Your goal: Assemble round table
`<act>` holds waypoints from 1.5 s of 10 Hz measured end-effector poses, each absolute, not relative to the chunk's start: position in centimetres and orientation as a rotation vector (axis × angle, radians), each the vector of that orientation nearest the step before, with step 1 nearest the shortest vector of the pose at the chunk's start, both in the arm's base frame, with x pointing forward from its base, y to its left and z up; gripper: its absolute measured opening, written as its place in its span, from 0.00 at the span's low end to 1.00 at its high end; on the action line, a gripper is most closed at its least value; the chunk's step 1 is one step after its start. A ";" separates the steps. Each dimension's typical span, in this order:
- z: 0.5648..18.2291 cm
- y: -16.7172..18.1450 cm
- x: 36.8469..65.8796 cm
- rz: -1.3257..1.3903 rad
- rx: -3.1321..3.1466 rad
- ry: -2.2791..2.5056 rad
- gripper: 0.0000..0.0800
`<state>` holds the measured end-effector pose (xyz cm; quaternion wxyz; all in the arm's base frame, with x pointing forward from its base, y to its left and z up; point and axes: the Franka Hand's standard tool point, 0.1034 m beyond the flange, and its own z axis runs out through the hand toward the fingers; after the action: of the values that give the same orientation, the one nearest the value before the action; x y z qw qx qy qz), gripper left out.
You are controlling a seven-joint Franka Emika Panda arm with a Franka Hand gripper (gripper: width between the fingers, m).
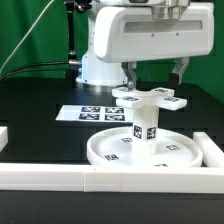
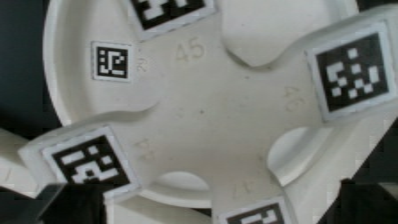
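Observation:
The large rimmed round disc (image 1: 104,152) lies flat on the black table. The short thick cylinder leg (image 1: 145,127) stands upright at its middle. The flat cross-shaped foot (image 1: 150,97) rests on top of the leg. My gripper (image 1: 155,74) hangs just above the foot, open and empty, with one finger over each side of it. In the wrist view the foot (image 2: 349,70) fills the frame from close above, with the disc (image 2: 86,105) behind it. The leg is hidden under the foot there.
The marker board (image 1: 92,112) lies behind the disc towards the exterior view's left. Long white bars run along the front (image 1: 100,178), the exterior view's left (image 1: 4,135) and the exterior view's right (image 1: 212,148). The robot base (image 1: 100,68) stands at the back.

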<state>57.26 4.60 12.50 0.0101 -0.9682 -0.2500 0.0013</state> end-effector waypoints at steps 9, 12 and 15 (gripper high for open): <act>12.5 3.2 57.3 0.016 -2.560 -1.869 0.81; 12.4 3.5 57.0 0.008 -2.387 -2.127 0.81; 12.0 3.5 56.6 0.050 -2.218 -2.317 0.81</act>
<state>56.62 3.46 11.97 -0.0329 -0.6910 -0.7219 0.0156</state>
